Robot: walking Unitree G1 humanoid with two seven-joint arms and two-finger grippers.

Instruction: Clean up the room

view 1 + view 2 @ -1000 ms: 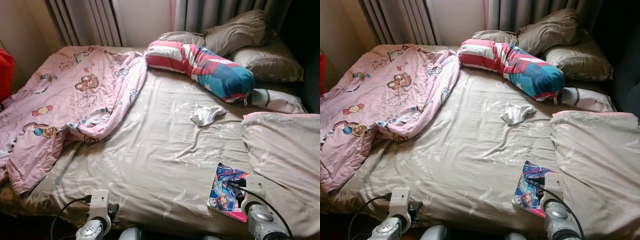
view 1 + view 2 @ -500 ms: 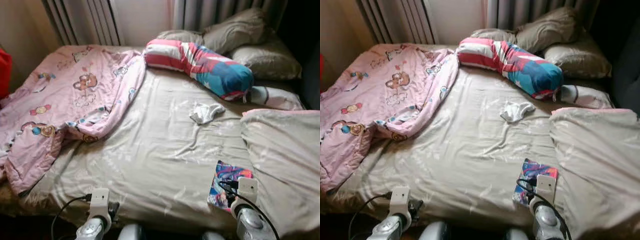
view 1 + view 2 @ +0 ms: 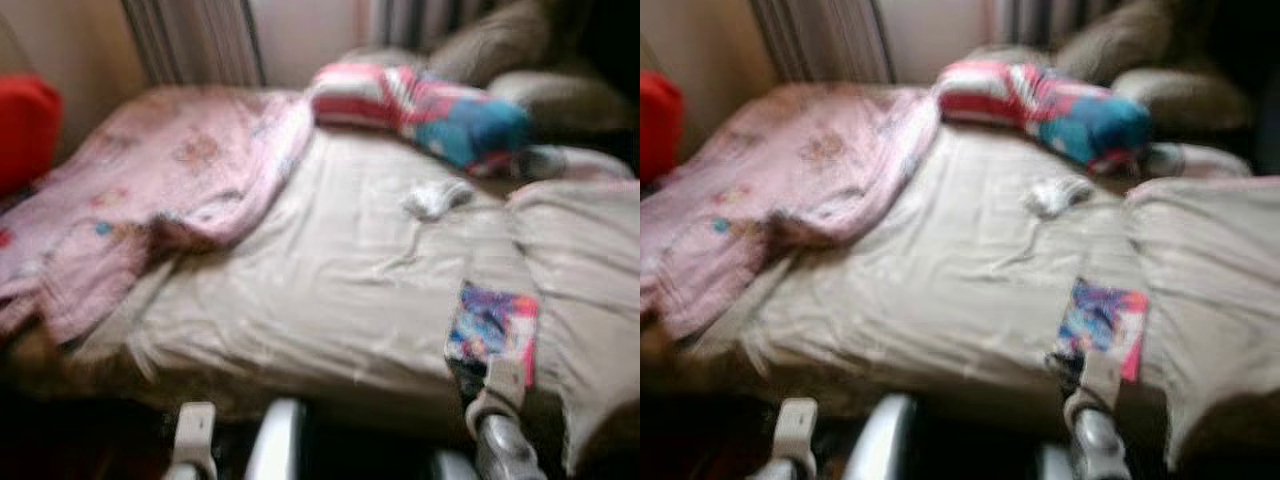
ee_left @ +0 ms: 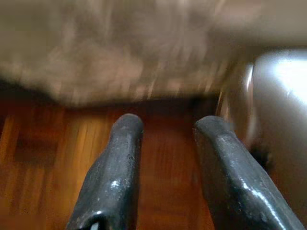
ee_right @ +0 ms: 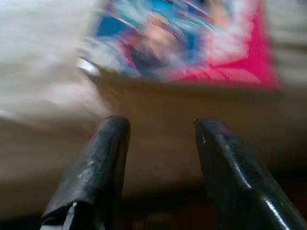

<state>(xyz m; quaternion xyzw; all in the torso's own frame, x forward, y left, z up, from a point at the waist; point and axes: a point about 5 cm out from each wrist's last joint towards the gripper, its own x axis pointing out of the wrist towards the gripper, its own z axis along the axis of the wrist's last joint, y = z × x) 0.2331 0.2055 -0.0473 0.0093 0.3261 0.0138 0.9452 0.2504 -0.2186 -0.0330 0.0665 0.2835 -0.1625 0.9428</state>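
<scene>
Now, line by line:
Change: the head views have gone blurred and the whole scene has shifted since half a second ago, so the camera has moved; the things on the bed point(image 3: 300, 290) lie as they did.
Book: the colourful book point(image 3: 490, 325) lies flat near the foot edge of the bed, beside the folded beige blanket point(image 3: 585, 270).
Right gripper: the right gripper point(image 5: 160, 129) hangs just below the bed edge, aimed at the book, fingers parted and empty; its arm shows just under the book in the head view.
Meaning: I judge the book the first thing to be tidied, the reach nearly lined up but no grasp begun.
Left gripper: the left gripper point(image 4: 165, 129) hangs idle, fingers apart, nothing between them.
Wrist views add: the wooden floor point(image 4: 43, 163) under the bed edge, and the book's near edge seen close.
Head views add: the pink quilt point(image 3: 150, 190), the striped bolster point(image 3: 430, 105), the small white cloth point(image 3: 435, 195), pillows point(image 3: 500, 45) behind.
</scene>
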